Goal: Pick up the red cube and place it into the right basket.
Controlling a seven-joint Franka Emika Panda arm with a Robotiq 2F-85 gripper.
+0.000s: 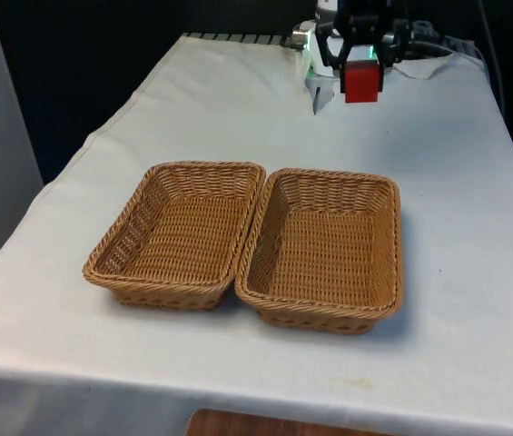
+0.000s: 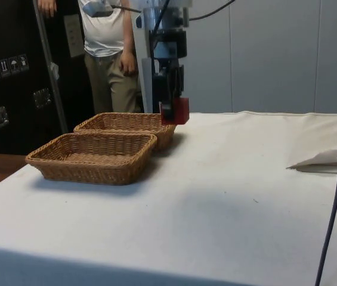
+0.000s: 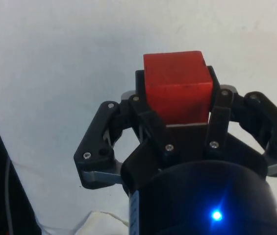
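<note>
White cloth (image 1: 474, 182) below jaws (image 1: 362, 68) clamping red cube (image 1: 362, 80).

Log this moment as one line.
claw: shut on red cube | cube: lifted above table, short of baskets | right basket: no cube inside

No readable words, brands or numbers anywhere. Closest thing: small white pictogram stickers (image 2: 6, 65) on the dark cabinet (image 2: 13, 77) in the side view. They look like shipping/handling symbols, one seems umbrella-shaped, but I can't make out the rest. A pale sheet (image 2: 73, 34) is taped higher up on the same cabinet, and whatever is printed on it is illegible. The red cube (image 3: 177, 85), both wicker baskets (image 1: 247, 241) and the white cloth (image 1: 456, 182) carry no markings I can see.
</note>
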